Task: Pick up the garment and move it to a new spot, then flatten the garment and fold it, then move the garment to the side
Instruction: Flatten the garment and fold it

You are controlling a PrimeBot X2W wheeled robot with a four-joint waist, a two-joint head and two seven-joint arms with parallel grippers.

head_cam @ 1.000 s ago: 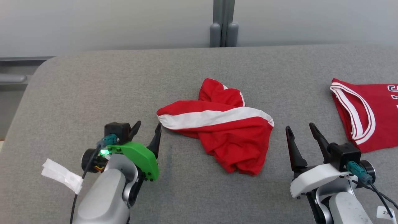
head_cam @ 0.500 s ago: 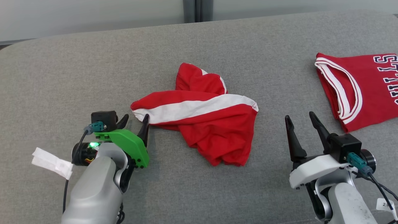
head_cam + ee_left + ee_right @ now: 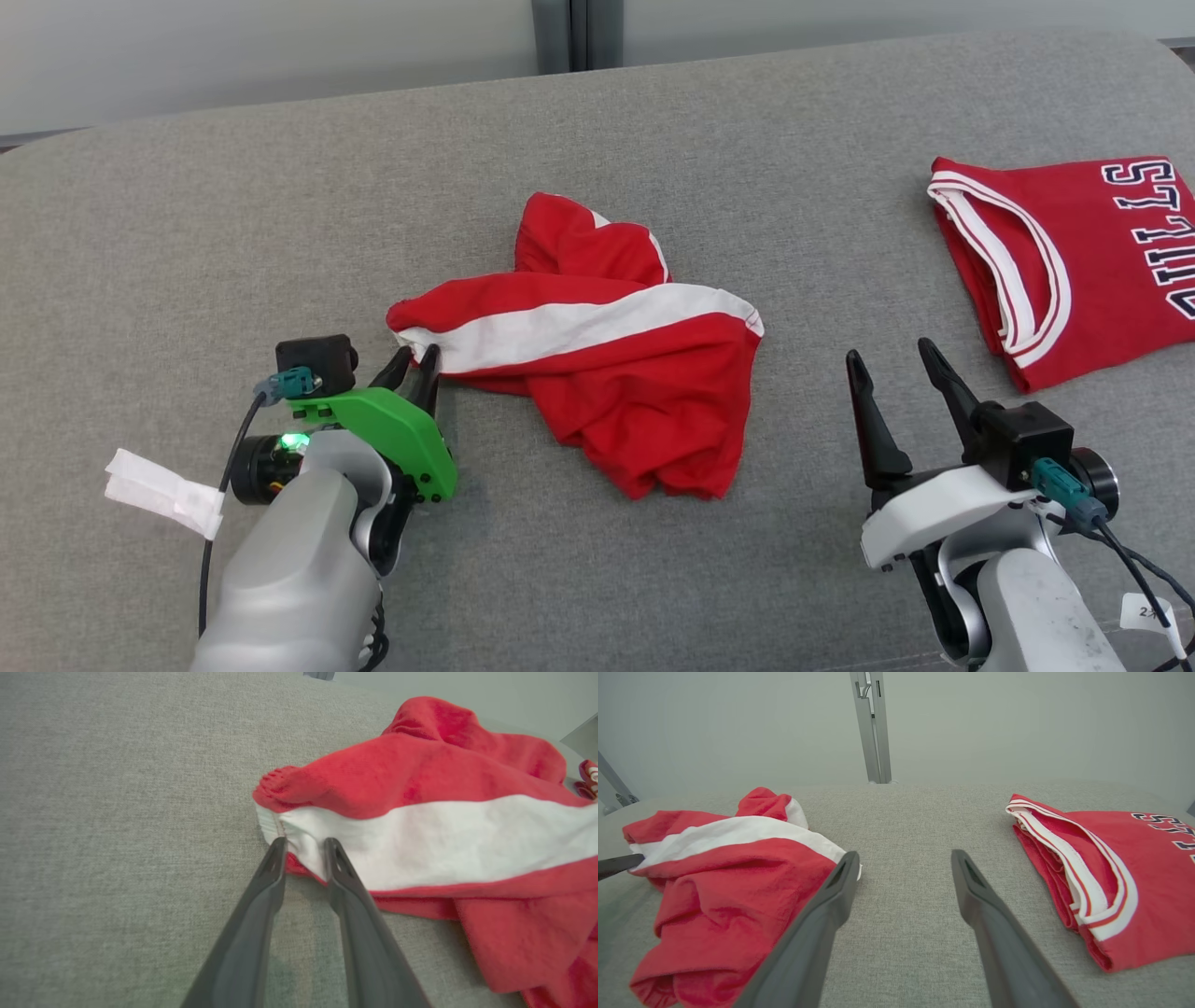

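Left wrist view tells it best. The left gripper [image 3: 304, 842] has its two long dark fingers drawn close together, and the corner of the white stripe lies between their tips as they close. From where I stand it looks like a pinch on the hem still closing, not yet made.

That corner belongs to the crumpled red cloth garment [image 3: 420, 835] with a broad white stripe. It spreads away ahead and to the right of those fingertips, heaped on the grey woven sofa cushion [image 3: 233, 233]. On the head view the left gripper [image 3: 417, 359] sits at the garment's [image 3: 635, 411] leftmost tip, and the cloth lies bunched between the two grippers, resting on the cushion.

The right gripper [image 3: 887, 355] hangs just to the right of the heap with its fingers spread wide and nothing between them. On its own wrist view the right gripper [image 3: 906, 856] has the garment [image 3: 728, 868] to the left of its fingers.

Further right of it, well apart, lies a neatly folded red jersey with white trim and dark lettering [image 3: 1083, 252].

By my reckoning the first grip is still being made. Lifting, moving to a new spot, flattening, folding and setting aside are all left to do.
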